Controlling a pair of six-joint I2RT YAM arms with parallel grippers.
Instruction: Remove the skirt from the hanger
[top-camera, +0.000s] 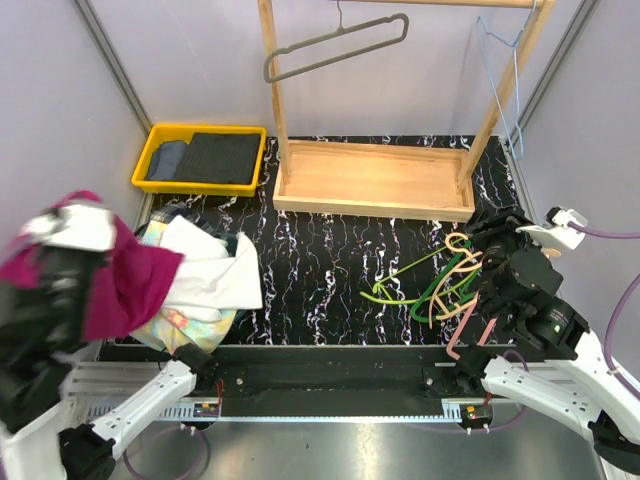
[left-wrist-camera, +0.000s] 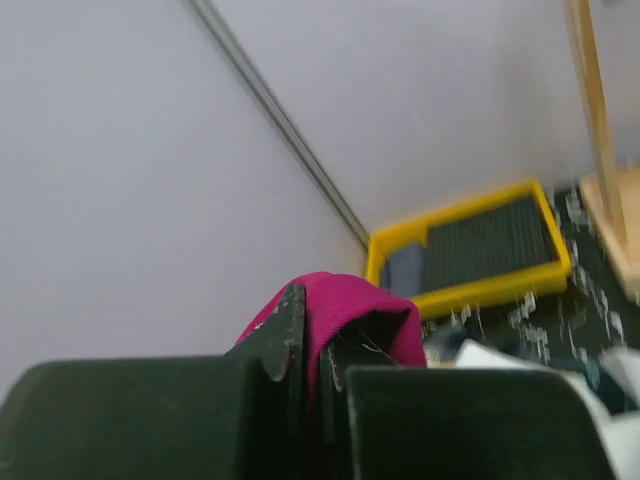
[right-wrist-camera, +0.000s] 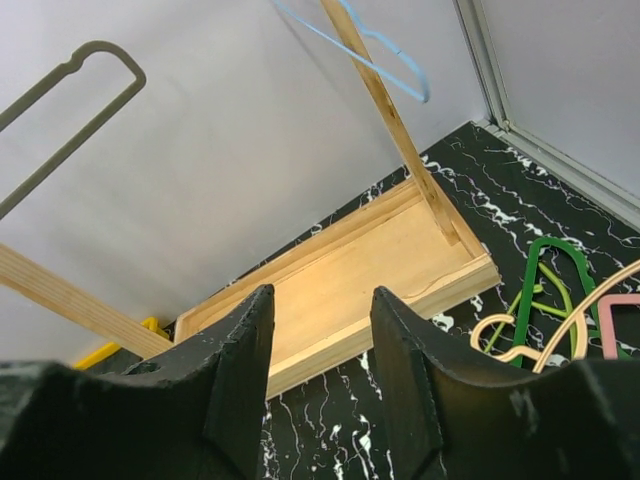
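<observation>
Top external: left tool clamps magenta skirt beside clothes pile; right tool gapes

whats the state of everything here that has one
left gripper: shut on magenta skirt
magenta skirt: off any hanger, held in the air
right gripper: open, empty
grey hanger: bare, hanging on wooden rack
blue hanger: bare, hanging on rack
loose hangers: lying tangled on table
yellow bin: holds folded dark clothes
</observation>
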